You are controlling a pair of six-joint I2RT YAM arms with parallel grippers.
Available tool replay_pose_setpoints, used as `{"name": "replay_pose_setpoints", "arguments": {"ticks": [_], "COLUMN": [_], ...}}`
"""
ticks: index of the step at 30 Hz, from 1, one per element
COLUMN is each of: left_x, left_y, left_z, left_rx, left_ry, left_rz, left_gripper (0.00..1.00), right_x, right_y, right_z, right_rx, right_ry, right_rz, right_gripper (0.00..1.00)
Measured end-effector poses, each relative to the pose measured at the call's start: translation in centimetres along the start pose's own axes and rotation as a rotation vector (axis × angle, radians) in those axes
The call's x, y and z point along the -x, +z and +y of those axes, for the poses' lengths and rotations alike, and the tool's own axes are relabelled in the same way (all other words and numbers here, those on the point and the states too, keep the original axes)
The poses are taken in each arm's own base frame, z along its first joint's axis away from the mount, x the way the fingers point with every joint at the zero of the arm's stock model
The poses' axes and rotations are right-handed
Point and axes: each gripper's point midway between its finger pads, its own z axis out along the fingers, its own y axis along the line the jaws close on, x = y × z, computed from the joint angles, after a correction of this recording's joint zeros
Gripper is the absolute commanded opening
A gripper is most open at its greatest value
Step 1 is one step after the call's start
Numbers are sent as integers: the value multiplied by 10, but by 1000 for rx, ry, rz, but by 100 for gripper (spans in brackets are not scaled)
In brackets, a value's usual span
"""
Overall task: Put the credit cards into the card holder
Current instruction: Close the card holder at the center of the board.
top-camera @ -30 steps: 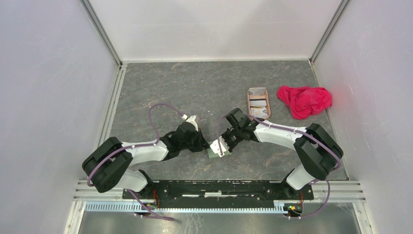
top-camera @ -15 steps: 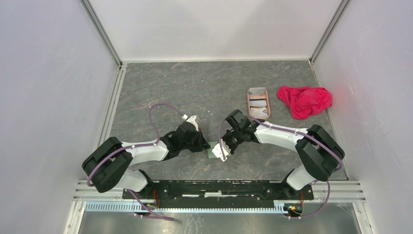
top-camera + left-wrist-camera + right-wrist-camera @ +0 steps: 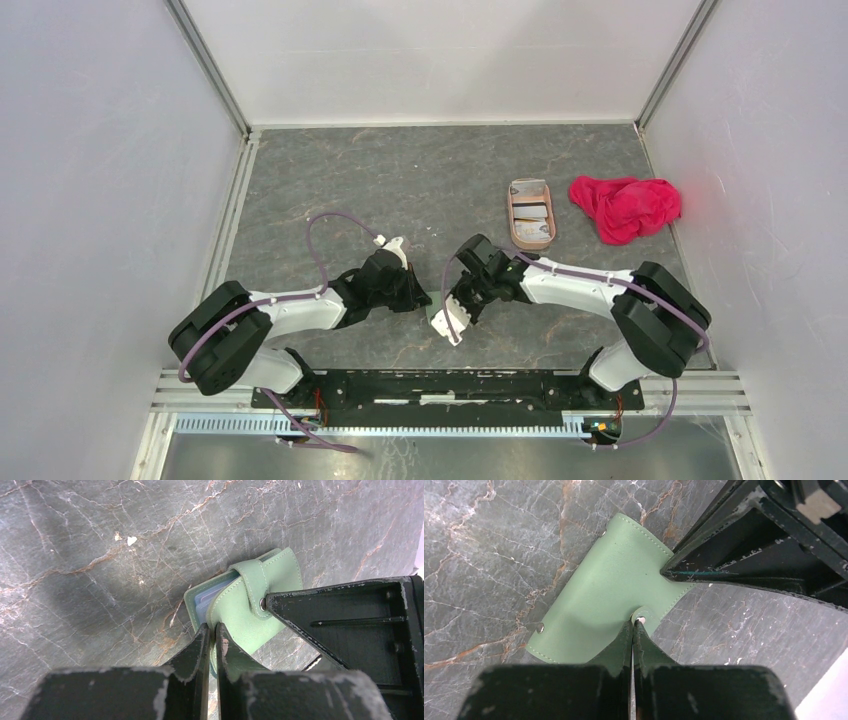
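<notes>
Top external, place: the card holder (image 3: 436,314) lies on the grey stone-pattern table (image 3: 400,180) near its front edge, between the left gripper (image 3: 424,300) and the right gripper (image 3: 448,314).
Top external, credit cards (image 3: 531,211): pale cards lie in the pinkish-brown tray (image 3: 510,215), well apart from the holder, with a red-pink cloth (image 3: 625,207) just beside the tray.
Top external, grip: too small here to tell how either pair of fingers stands.
Left wrist, handling: the holder looks light, thin and supple, like soft leather. It will likely flex and slide on the smooth stone unless one edge is pinned.
Left wrist, left gripper (image 3: 210,637): the fingers are pinched nearly together on the cover's near edge.
Left wrist, look: the card holder (image 3: 245,612) is sage green and stitched. A strap (image 3: 255,580) carries a metal snap (image 3: 262,602), and pale blue pockets show at the open edge.
Left wrist, right gripper (image 3: 269,601): its tip sits at the snap.
Right wrist, where to hold: the strap tab seems the best purchase for peeling the cover open.
Right wrist, right gripper (image 3: 633,624): the fingers are closed tight on that tab.
Right wrist, look: the card holder (image 3: 599,595) shows a plain green back, slightly bowed, and the left gripper (image 3: 665,571) clamps its far edge.
</notes>
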Motion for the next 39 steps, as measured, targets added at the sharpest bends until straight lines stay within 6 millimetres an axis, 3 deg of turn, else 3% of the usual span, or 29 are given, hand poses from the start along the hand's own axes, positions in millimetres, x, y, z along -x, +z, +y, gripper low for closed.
{"name": "replay_pose_setpoints", "arguments": {"ticks": [19, 20, 22, 25, 27, 32, 35, 36, 38, 39], "left_x": [-1, -1, -1, -1, -2, -3, -2, -1, 5, 9], "left_y": [0, 0, 0, -1, -1, -4, -6, -8, -14, -19], "left_z": [0, 0, -1, -1, -2, 0, 0, 0, -4, -9], "left_rx": [-3, -3, -4, -6, -9, -1, 6, 5, -8, -25], "left_ry": [0, 0, 0, 0, 0, 0, 0, 0, 2, 5], "left_rz": [6, 6, 7, 8, 11, 16, 9, 4, -23, -43], "left_gripper": [12, 12, 13, 15, 17, 26, 30, 32, 33, 33], "right_x": [3, 3, 3, 7, 11, 19, 23, 24, 34, 41], "right_y": [6, 7, 7, 6, 4, -13, -39, -46, -63, -65], "right_z": [6, 6, 6, 0, -5, -3, -13, -15, -16, -11], "right_rx": [27, 34, 48, 41, 28, 82, 53, 39, 1, -8], "right_ry": [-178, -178, -166, -137, -95, 85, 165, 177, 189, 190], "right_rz": [226, 228, 236, 221, 182, 39, -29, -42, -100, -136], "right_gripper": [0, 3, 25, 48, 56, 64, 61, 53, 14, 4]}}
